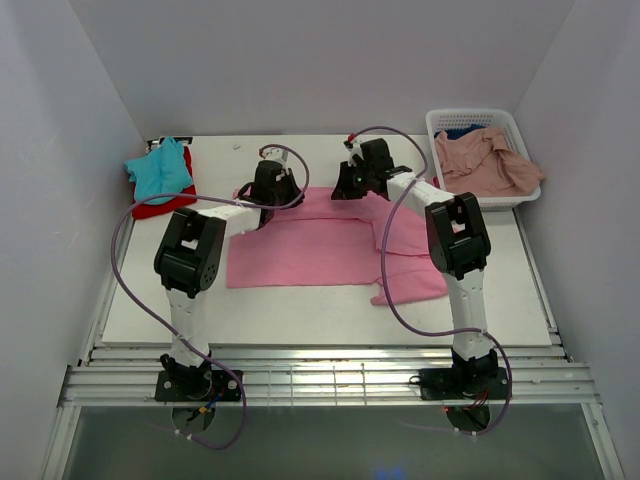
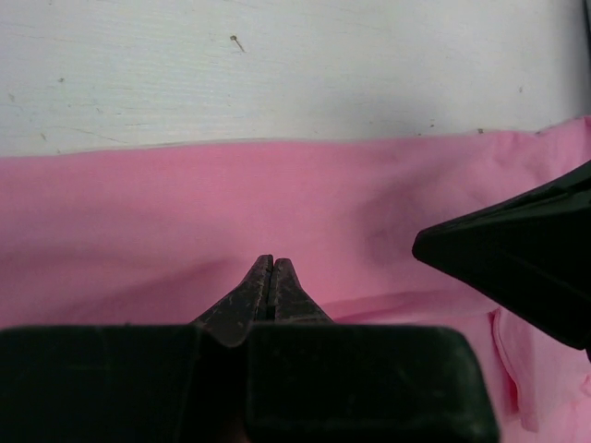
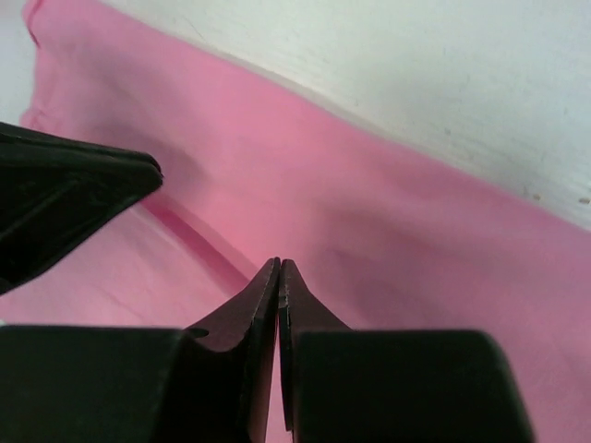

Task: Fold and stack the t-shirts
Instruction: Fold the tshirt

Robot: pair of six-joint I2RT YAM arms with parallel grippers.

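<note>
A bright pink t-shirt lies spread flat across the middle of the table. Both grippers are low over its far part. My left gripper has its jaws shut, its tips just above the pink cloth where a crease runs off to the right. My right gripper is also shut, its tips at the end of a fold line in the pink cloth. A teal t-shirt lies on a red one at the far left.
A white lattice basket stands at the back right, holding a dusty salmon-pink shirt and a dark blue one. White walls close in the table on three sides. Each wrist view shows the other gripper's black body close by.
</note>
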